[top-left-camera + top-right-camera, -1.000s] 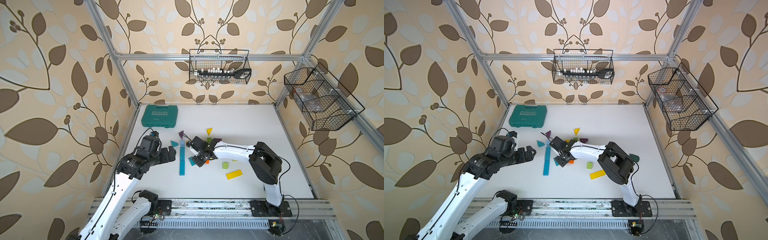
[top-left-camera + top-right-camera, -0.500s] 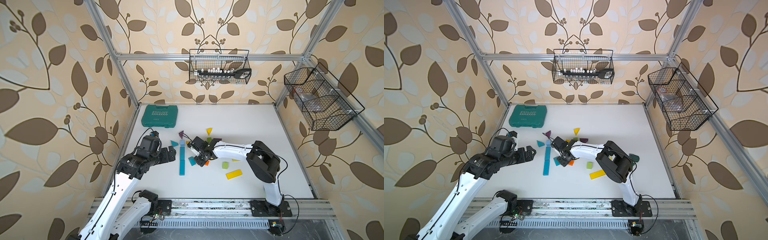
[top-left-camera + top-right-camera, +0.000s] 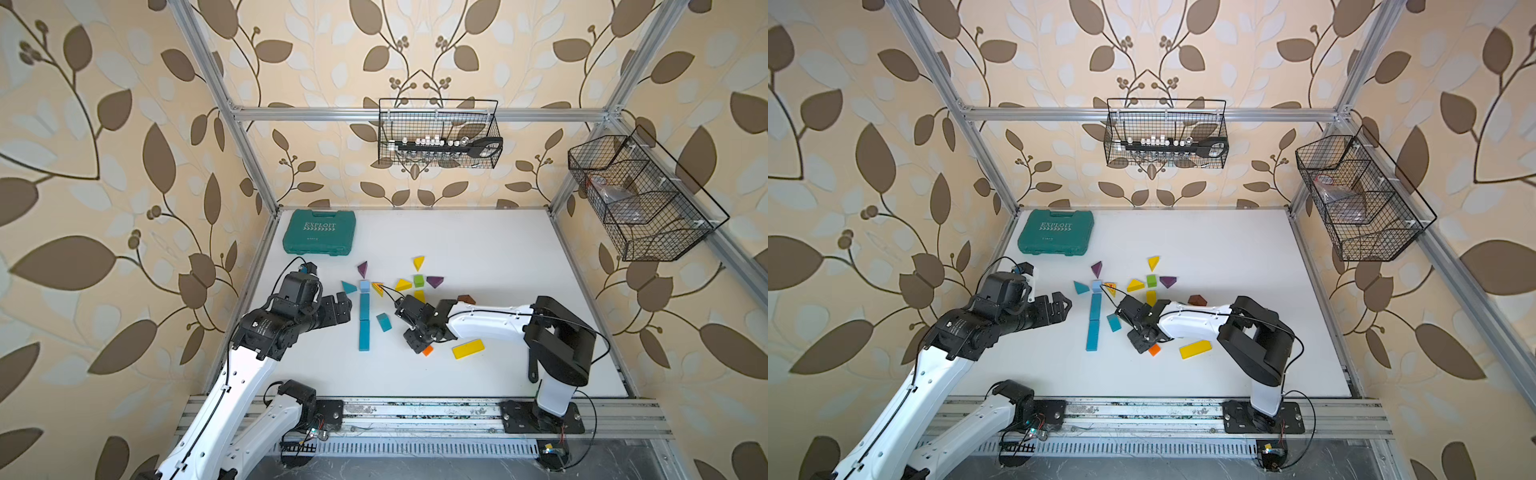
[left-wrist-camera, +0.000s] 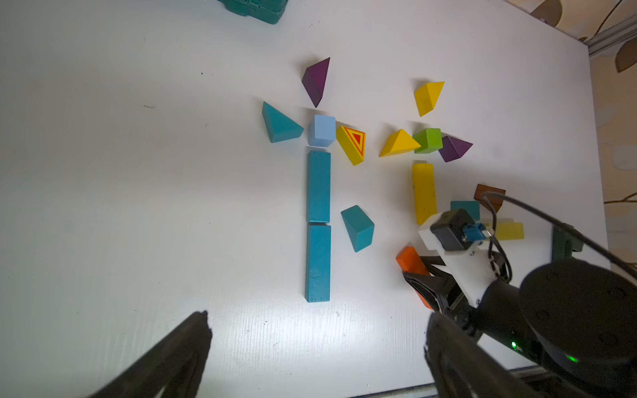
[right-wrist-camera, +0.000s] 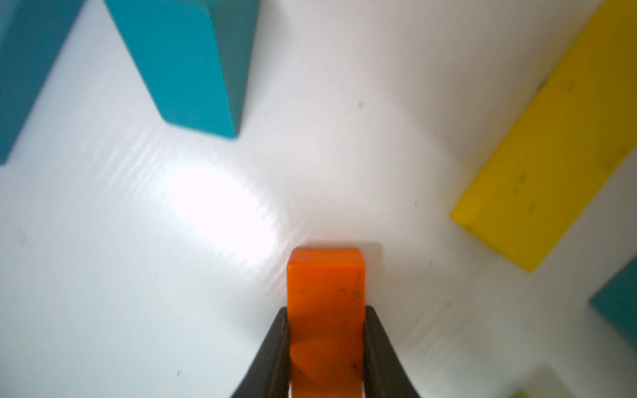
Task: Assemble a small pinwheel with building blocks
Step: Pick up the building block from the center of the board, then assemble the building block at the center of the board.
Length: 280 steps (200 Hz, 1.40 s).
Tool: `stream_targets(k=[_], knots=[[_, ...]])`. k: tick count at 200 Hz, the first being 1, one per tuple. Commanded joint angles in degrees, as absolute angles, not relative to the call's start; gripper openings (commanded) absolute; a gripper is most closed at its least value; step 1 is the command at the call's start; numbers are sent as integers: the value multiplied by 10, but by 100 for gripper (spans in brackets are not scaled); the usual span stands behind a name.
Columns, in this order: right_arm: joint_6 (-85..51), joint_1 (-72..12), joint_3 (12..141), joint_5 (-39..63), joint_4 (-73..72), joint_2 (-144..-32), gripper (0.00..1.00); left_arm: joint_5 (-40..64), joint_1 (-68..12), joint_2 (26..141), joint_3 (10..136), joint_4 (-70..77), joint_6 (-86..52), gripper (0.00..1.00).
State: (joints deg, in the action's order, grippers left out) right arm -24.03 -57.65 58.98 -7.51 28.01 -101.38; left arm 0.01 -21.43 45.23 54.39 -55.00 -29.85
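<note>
Right gripper [image 5: 325,312] clamps the orange block [image 5: 325,275]; left gripper [image 4: 319,320] gapes empty. Next, probably: release it on the tabletop.

"EXPLOIT" — white lettering — on teal tool case [image 3: 319,231] lid

Lab robot cell, aluminium frame [image 3: 311,113], leaf wallpaper [image 3: 104,166]

Leaf-patterned wallpaper [image 3: 104,208], aluminium frame [image 3: 316,113], white tabletop [image 3: 478,249], wire baskets [image 3: 388,124]
</note>
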Motion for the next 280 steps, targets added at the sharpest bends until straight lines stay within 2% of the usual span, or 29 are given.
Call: stream_targets(k=[1,23,54,86,141,280], knots=[[-378,-583,541,-90,303,-969,12,-9,-216,449,543,-544,-292,99],[-430,-577,532,-113,312,-956,12,-6,-216,450,543,-543,-290,99],[-458,-565,584,-121,346,-1008,12,-4,-216,448,542,-543,-289,99],[-474,-552,645,-136,393,-1067,12,-3,-216,444,542,-543,-288,99],[-485,-532,663,-147,404,-1079,14,-4,-216,443,542,-543,-288,99],[-479,-516,671,-90,347,-1101,18,-8,-216,446,541,-544,-289,99]])
